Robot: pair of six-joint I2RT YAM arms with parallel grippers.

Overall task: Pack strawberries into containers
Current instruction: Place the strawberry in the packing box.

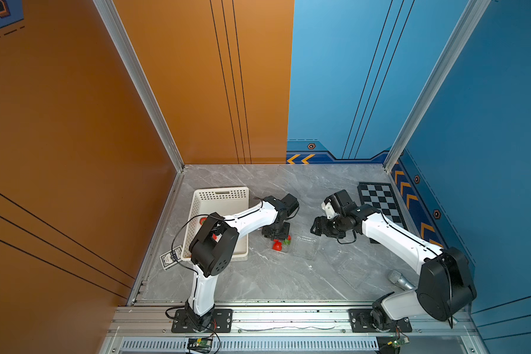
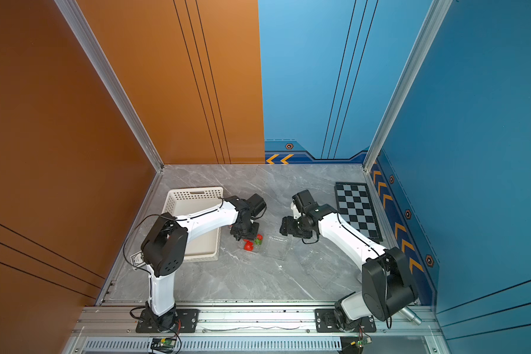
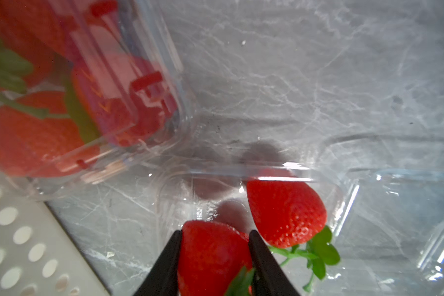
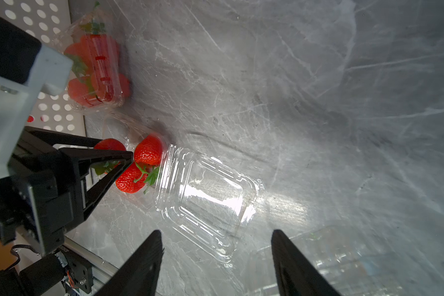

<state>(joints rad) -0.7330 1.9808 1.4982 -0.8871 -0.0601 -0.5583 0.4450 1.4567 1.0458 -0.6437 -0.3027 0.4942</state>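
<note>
We are pinching a strawberry (image 3: 210,256) in the left pincer (image 3: 215,234), its two black fingers pressing on the fruit's flanks. We are hanging it low over the tray of the open container (image 3: 241,169), which is sitting on the table (image 1: 273,275) near the white basket (image 1: 218,196). Whether the fruit is touching the tray floor we cannot tell. Its long axis is running along the fingers, the pointed tip leading away from the wrist and the green cap tucked back between them. We are therefore judging the drop spot to be straight ahead and below, in the bare part of the tray beside the lying berry (image 3: 285,210). In the right wrist view a second resting berry (image 4: 130,182) is showing just beside that one. The tray's hinged lid (image 4: 208,202) is lying flat open on the side away from the basket, toward the right pincer (image 4: 216,232). That pincer is hovering spread and empty above the table, between the lid and a third, empty container (image 4: 344,256). A shut container (image 4: 95,71), full of red fruit, is sitting right by the basket. The left arm is the nearer one, so we are expecting the release to be its job.
</note>
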